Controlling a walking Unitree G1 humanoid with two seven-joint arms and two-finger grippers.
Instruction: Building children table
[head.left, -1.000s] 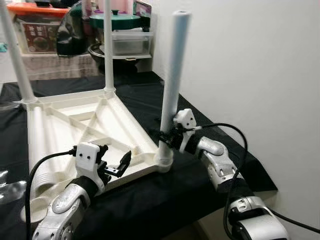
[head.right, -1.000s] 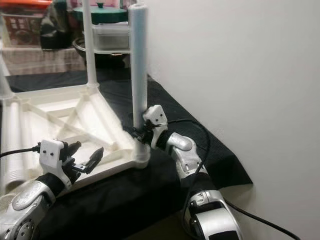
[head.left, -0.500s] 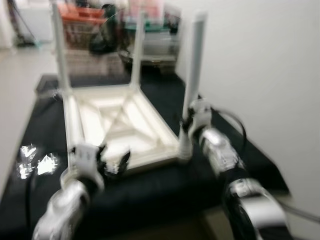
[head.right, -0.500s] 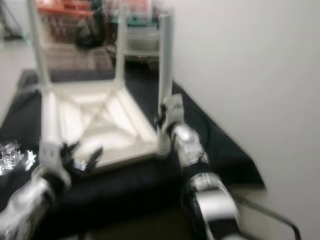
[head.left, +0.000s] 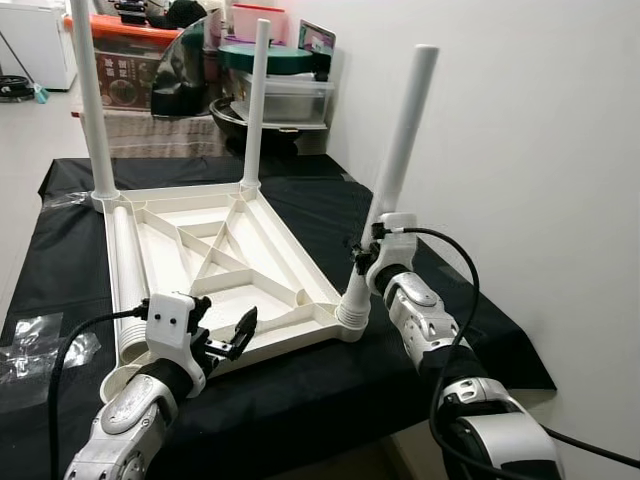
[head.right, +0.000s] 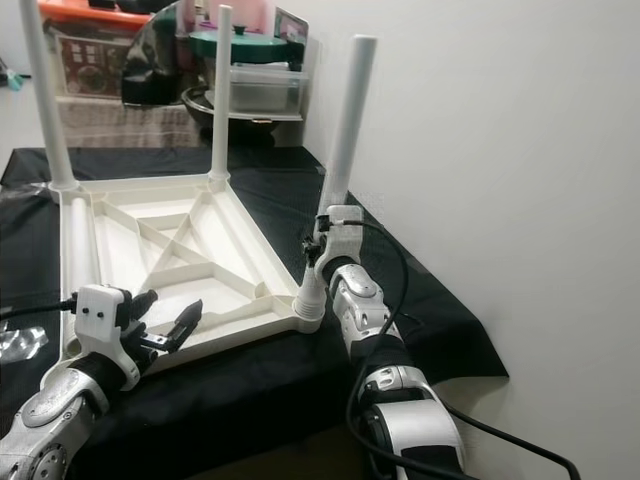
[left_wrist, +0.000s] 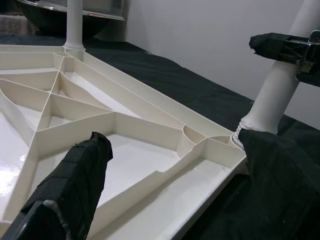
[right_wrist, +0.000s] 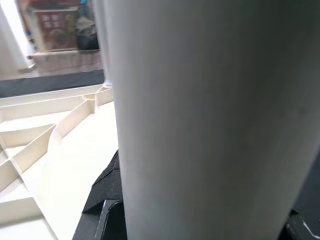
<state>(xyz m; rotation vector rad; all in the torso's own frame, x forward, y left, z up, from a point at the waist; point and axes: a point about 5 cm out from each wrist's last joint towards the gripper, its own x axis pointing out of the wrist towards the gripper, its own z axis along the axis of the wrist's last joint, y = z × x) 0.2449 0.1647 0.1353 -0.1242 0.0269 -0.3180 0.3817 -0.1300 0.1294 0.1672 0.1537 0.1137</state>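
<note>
On the black-draped worktop (head.left: 300, 400) the inverted white ribbed plastic tabletop (head.left: 215, 260) carries two upright legs, the right gripper (head.left: 368, 250) has its fingers closed on a leaning third white tubular leg (head.left: 395, 175), the left gripper (head.left: 225, 340) hovers spread and empty; the fourth corner apparently remains unfitted.

Tabletop (head.left: 215, 262): cream-white moulded plastic, smooth, faint sheen on the ribbed underside. Near-corner leg (head.left: 392, 180): same white plastic, smooth, matt. Worktop (head.left: 300, 195) was covered with black cloth, matt, slightly creased. Left claw (head.left: 228, 335) fingers (left_wrist: 75, 185) looked wrapped in black, coarse-textured tape or fabric, matt. Right claw (head.left: 366, 252) pads were likewise black and matt. Arm shells were glossy silver; wrist housings white plastic. Crinkled clear film (head.left: 30, 340) lay glossy on the cloth. Wall (head.left: 540, 150) was matt white.
</note>
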